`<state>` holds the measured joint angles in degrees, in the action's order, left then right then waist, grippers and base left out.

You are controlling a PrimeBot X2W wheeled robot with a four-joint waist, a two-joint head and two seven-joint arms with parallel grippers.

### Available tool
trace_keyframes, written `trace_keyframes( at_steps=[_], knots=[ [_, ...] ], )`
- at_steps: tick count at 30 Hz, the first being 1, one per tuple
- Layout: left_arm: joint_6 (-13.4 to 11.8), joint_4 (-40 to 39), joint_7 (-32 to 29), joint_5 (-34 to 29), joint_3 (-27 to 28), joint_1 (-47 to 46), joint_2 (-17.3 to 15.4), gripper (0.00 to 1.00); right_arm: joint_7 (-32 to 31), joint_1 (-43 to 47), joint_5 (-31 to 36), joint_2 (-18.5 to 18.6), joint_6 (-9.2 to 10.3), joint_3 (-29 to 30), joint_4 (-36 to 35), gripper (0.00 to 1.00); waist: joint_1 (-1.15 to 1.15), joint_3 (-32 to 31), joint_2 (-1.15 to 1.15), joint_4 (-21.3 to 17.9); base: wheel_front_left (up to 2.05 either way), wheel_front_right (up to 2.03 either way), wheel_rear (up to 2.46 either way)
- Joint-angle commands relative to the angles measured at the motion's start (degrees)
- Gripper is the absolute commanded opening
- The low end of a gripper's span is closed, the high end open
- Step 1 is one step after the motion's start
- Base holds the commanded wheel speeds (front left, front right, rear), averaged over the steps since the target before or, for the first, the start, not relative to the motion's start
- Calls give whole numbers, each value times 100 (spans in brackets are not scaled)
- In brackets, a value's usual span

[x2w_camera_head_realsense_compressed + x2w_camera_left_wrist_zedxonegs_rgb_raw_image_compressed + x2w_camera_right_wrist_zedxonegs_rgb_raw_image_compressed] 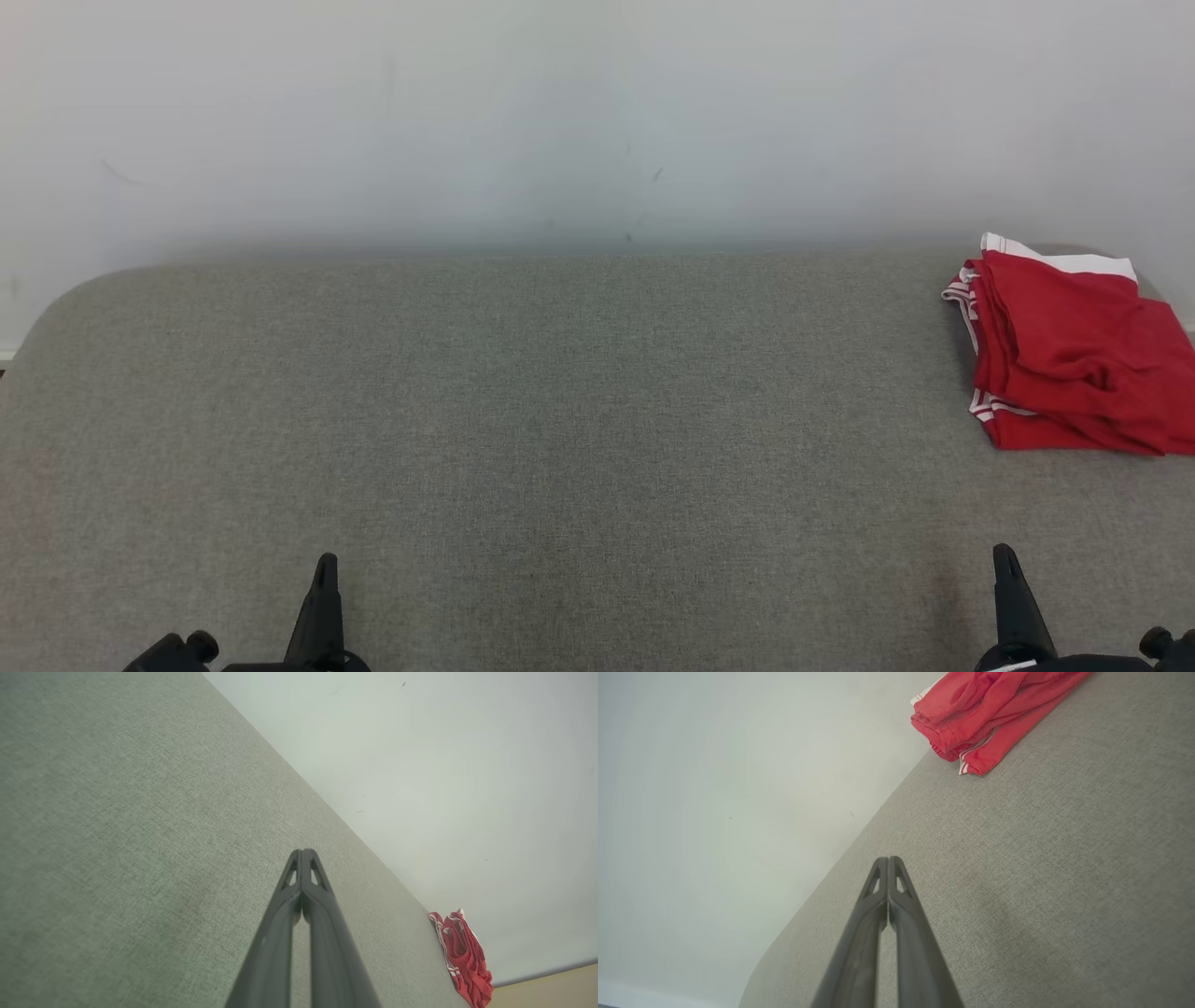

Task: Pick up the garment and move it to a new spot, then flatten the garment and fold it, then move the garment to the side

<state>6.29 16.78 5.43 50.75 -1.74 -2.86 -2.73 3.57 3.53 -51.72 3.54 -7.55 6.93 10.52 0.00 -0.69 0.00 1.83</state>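
Holding both grippers closed and empty over the grey counter (pixel 560 420), with the garment (pixel 1074 355) lying at its far right end.

The left gripper (pixel 325 565) shows at the lower left of the head view and the right gripper (pixel 1004 558) at the lower right. Each has its two dark fingers pressed together at the tips with nothing between them, as both wrist views confirm. Neither touches the counter. The garment is red with white striped trim and a white band. It is bunched in loose, uneven layers near the back edge, just by the pale wall (pixel 560 112), and runs off the right edge of the head view. It lies well apart from both grippers, nearer the right one.
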Motion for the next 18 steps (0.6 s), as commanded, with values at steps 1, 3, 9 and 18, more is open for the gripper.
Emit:
trace_keyframes(
  at_steps=[1, 3, 9, 18],
  knots=[
    [24, -28, -25, 223, -4, -161, -15, 0, -37, -109, -210, 50, 4, 39, -72, 0, 0, 1, 0, -3, 0, 0, 0],
    [29, -11, -69, 438, -13, -208, -15, 0, -92, -136, -425, 56, 5, 69, -73, 0, 0, 4, 0, -10, 0, 0, 0],
    [39, 23, -142, 790, -27, -290, -16, 0, -176, -168, -778, 66, 5, 116, -74, 0, 0, 8, 0, -22, 0, 0, 0],
    [58, 79, -266, 1375, -49, -420, -17, 0, -321, -231, -1369, 86, 6, 194, -74, 0, 0, 16, 0, -43, 0, 0, 0]
  ],
)
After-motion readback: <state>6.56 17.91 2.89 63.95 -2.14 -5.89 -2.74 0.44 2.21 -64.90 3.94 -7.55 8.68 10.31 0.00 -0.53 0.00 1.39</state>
